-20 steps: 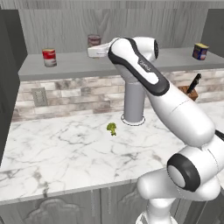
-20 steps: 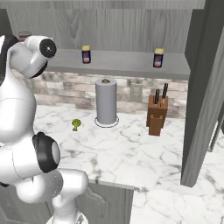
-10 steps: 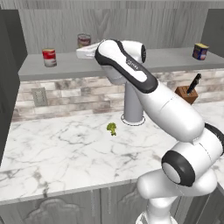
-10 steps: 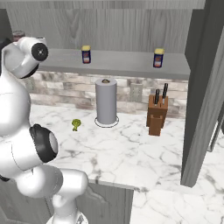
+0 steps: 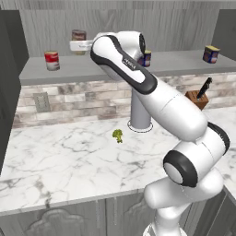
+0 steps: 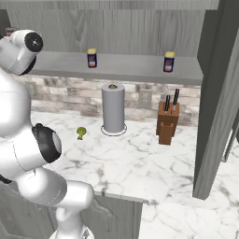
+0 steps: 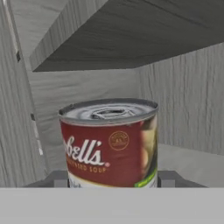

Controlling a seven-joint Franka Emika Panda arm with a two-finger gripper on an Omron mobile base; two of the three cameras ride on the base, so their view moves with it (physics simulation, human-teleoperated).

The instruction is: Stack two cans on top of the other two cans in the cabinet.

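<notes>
Soup can (image 7: 109, 144) with a red-and-pale-yellow label and silver rim sits upright between the two dark fingertips (image 7: 57, 180) of the end effector (image 7: 109, 181), one tip at either side of its base, so the jaws stand part-way apart and closed on it. In the left base view the same soup can (image 5: 79, 36) is held above the level of the cabinet shelf (image 5: 106, 69), at about 2 o'clock from the red-and-white can (image 5: 52, 61), which stands upright on the shelf's left part. The white hand (image 5: 83, 45) reaches from the arm's upper joint toward 9 o'clock.

A dark blue can (image 5: 146, 58) with a yellow top stands further along the shelf, partly behind the arm; the right base view shows it clear (image 6: 92, 58). The second blue can (image 5: 211, 54) stands near the shelf's right end, well apart from the first, and shows in the right base view too (image 6: 169, 61).

Below the shelf, on the white marble surface (image 6: 140, 154), a grey paper-towel roll (image 6: 113, 108) stands upright. A wooden knife block (image 6: 167, 123) is at its 3 o'clock, and a small green broccoli piece (image 6: 81, 133) lies at its 8 o'clock.
</notes>
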